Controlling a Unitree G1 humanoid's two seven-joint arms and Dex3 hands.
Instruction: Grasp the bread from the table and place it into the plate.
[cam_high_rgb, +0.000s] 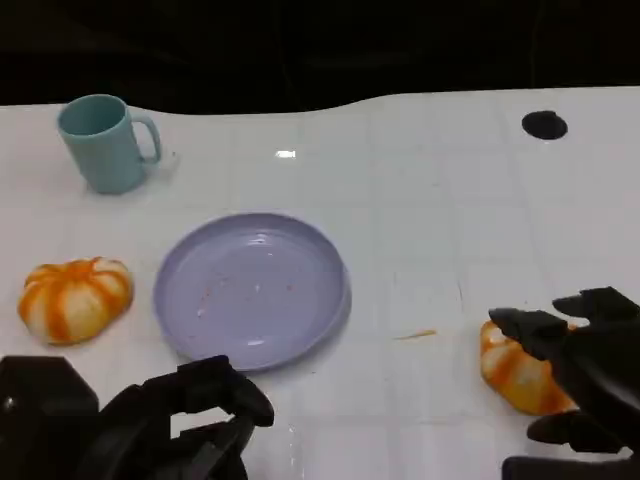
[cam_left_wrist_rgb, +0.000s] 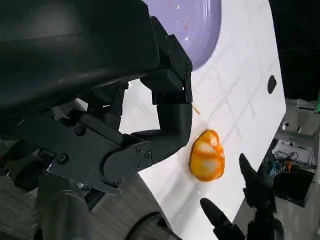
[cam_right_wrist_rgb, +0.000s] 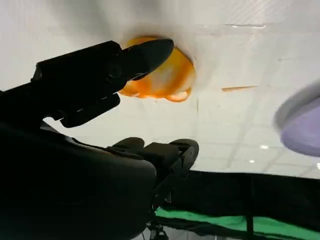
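Two orange-and-white bread buns lie on the white table. One bun (cam_high_rgb: 75, 297) sits left of the lilac plate (cam_high_rgb: 250, 290), which has nothing in it. The other bun (cam_high_rgb: 515, 375) (cam_left_wrist_rgb: 206, 156) (cam_right_wrist_rgb: 165, 80) lies at the right, in front of my right hand (cam_high_rgb: 590, 380). That hand's fingers (cam_right_wrist_rgb: 100, 75) are spread on both sides of the bun, close to it but not closed on it. My left hand (cam_high_rgb: 170, 430) (cam_left_wrist_rgb: 125, 100) hovers at the near edge below the plate, fingers bent and closed, holding nothing.
A teal mug (cam_high_rgb: 105, 142) stands at the far left. A small black spot (cam_high_rgb: 544, 124) marks the table's far right. The table's far edge runs along a dark background. A thin orange crumb (cam_high_rgb: 415, 334) lies between the plate and the right bun.
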